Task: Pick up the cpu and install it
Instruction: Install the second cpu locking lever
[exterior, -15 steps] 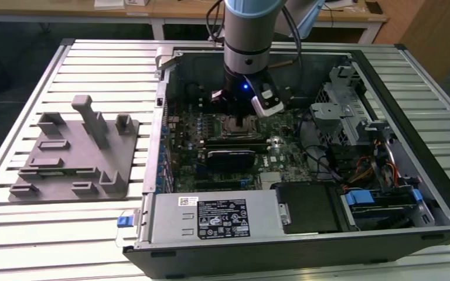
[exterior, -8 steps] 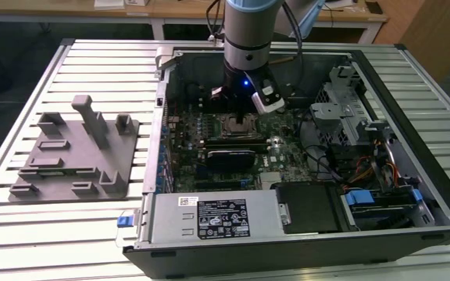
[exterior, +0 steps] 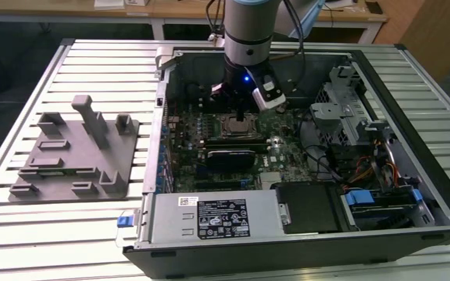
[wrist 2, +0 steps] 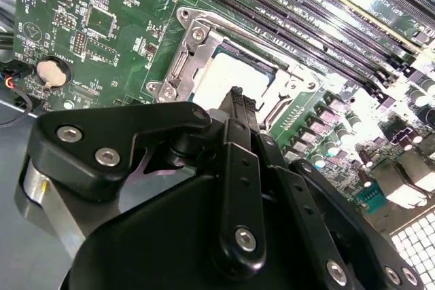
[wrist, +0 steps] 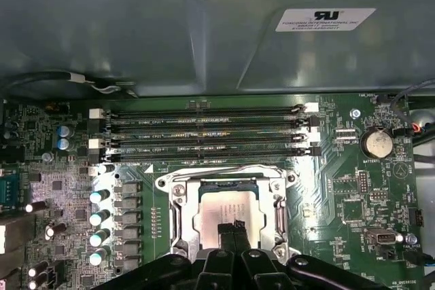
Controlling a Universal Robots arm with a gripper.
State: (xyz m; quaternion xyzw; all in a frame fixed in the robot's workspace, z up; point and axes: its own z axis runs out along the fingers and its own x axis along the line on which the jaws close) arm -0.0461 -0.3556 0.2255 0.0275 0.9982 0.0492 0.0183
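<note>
The cpu [wrist: 228, 210] is a silvery square chip lying flat inside the open metal-framed socket [wrist: 178, 216] on the green motherboard. It is visible in both wrist views, cpu [wrist 2: 224, 76] being bright and partly covered by the fingers. My gripper [wrist: 232, 227] hangs straight over it with its two black fingers pressed together, tips at or just above the chip's near edge. Nothing sits between them. In the exterior view the gripper [exterior: 243, 117] reaches down into the open computer case over the socket [exterior: 239, 125].
A grey fixture [exterior: 72, 155] with upright pegs stands on the slatted table at the exterior view's left. Inside the case are a black heatsink block [exterior: 229, 159], memory slots [wrist: 204, 134], a power supply [exterior: 209, 218] and drive cages [exterior: 350, 117]. The case wall [wrist: 170, 39] rises close behind the slots.
</note>
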